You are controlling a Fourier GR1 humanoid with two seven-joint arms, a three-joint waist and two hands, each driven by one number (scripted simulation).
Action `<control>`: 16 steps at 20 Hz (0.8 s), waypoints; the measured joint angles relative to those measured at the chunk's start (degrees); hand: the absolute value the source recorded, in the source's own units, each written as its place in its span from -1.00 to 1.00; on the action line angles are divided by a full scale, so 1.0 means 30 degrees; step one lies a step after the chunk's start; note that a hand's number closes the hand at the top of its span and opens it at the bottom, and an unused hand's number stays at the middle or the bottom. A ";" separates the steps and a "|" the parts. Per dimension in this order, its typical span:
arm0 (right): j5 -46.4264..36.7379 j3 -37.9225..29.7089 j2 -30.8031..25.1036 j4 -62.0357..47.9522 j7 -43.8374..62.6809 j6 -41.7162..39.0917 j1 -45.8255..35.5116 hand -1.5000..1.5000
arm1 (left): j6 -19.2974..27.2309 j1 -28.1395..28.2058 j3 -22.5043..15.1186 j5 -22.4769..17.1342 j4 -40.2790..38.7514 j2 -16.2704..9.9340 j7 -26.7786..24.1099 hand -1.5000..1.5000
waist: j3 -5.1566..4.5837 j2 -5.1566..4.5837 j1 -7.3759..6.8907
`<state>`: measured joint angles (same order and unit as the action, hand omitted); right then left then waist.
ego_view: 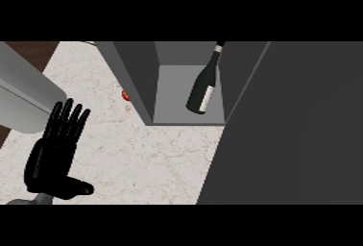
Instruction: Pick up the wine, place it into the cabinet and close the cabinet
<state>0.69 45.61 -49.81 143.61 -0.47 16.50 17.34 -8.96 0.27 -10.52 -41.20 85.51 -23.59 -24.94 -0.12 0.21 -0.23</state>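
- One robot hand (53, 149), the left, is resting at eight o'clock with straight, open fingers, holding nothing; we are seeing no right one.
- We are finding the wine (204, 86) leaning inside the cabinet (135, 72) at twelve o'clock.
- We are judging the door (291, 125) unclosed.

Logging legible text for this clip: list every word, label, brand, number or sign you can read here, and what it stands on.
None can be read.
Wine bottle in the cabinet: a pale label, its print too small to make out.
Cabinet door, counter, left hand: no markings visible.
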 measured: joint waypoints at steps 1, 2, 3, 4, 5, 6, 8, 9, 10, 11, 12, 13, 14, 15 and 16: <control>0.0003 0.0020 0.0030 -0.0008 0.0108 -0.0084 -0.0125 1.00 | -0.0170 -0.0024 0.0287 -0.0285 0.0117 -0.0297 0.0268 -1.00 | -0.0001 -0.0006 -0.0024; 0.0004 0.0014 0.0075 -0.0018 0.0221 -0.0167 -0.0269 1.00 | -0.0422 0.0070 0.0505 -0.0435 0.0033 -0.0481 0.0292 -1.00 | -0.0003 -0.0016 -0.0042; -0.0010 0.0138 0.0092 -0.0020 0.0280 -0.0162 -0.0285 1.00 | -0.0640 0.0034 0.0848 -0.0606 -0.0153 -0.0689 0.0270 -1.00 | -0.0009 -0.0011 0.0007; -0.0003 0.0063 0.0085 -0.0006 0.0461 -0.0285 -0.0497 1.00 | -0.0825 0.0135 0.0923 -0.0654 -0.0123 -0.0773 0.0265 -1.00 | -0.0013 -0.0021 -0.0041; -0.0005 0.0141 0.0142 -0.0012 0.0599 -0.0340 -0.0602 1.00 | -0.0979 0.0180 0.1074 -0.0739 -0.0180 -0.0905 0.0303 -1.00 | -0.0018 -0.0024 -0.0052; -0.0015 0.0236 0.0278 -0.0046 0.0706 -0.0344 -0.0697 1.00 | -0.1272 0.0224 0.1365 -0.0907 -0.0261 -0.1191 0.0333 -1.00 | -0.0022 -0.0026 -0.0076; -0.0019 0.0238 0.0321 -0.0034 0.1013 -0.0480 -0.0997 1.00 | -0.1720 0.0270 0.1731 -0.1254 -0.0310 -0.1550 0.0526 -1.00 | -0.0028 -0.0029 -0.0105; -0.0018 0.0247 0.0309 -0.0016 0.1128 -0.0519 -0.1072 1.00 | -0.1891 0.0253 0.1889 -0.1397 -0.0331 -0.1713 0.0615 -1.00 | -0.0038 -0.0024 -0.0113; -0.0015 0.0178 0.0296 -0.0002 0.1235 -0.0583 -0.1204 1.00 | -0.2052 0.0277 0.2007 -0.1439 -0.0384 -0.1826 0.0616 -1.00 | -0.0042 -0.0026 -0.0126; -0.0004 0.0051 0.0357 -0.0013 0.1344 -0.0721 -0.1476 1.00 | -0.2208 0.0155 0.2082 -0.1525 -0.0449 -0.1949 0.0742 -1.00 | -0.0047 -0.0052 -0.0175; 0.0014 -0.0119 0.0446 -0.0018 0.1483 -0.0814 -0.1737 1.00 | -0.2382 0.0200 0.2195 -0.1658 -0.0428 -0.2119 0.0862 -1.00 | -0.0051 -0.0067 -0.0265; 0.0027 -0.0154 0.0576 -0.0037 0.1617 -0.0895 -0.1928 1.00 | -0.2503 0.0259 0.2257 -0.1637 -0.0477 -0.2170 0.0808 -1.00 | -0.0057 -0.0075 -0.0323; 0.0048 -0.0260 0.0715 -0.0051 0.1726 -0.0985 -0.2147 1.00 | -0.2672 0.0201 0.2395 -0.1691 -0.0665 -0.2276 0.0792 -1.00 | -0.0068 -0.0101 -0.0365; 0.0071 -0.0400 0.0878 -0.0069 0.1877 -0.1056 -0.2385 1.00 | -0.2792 0.0186 0.2442 -0.1740 -0.0721 -0.2334 0.0834 -1.00 | -0.0073 -0.0117 -0.0425; 0.0102 -0.0568 0.1036 -0.0094 0.2048 -0.1191 -0.2657 1.00 | -0.2884 0.0074 0.2537 -0.1840 -0.0772 -0.2424 0.0928 -1.00 | -0.0074 -0.0140 -0.0481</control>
<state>1.00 43.90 -46.70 143.33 5.68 12.92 9.37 -17.61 0.49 -2.91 -46.71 83.19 -30.86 -22.16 -0.34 -0.21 -1.68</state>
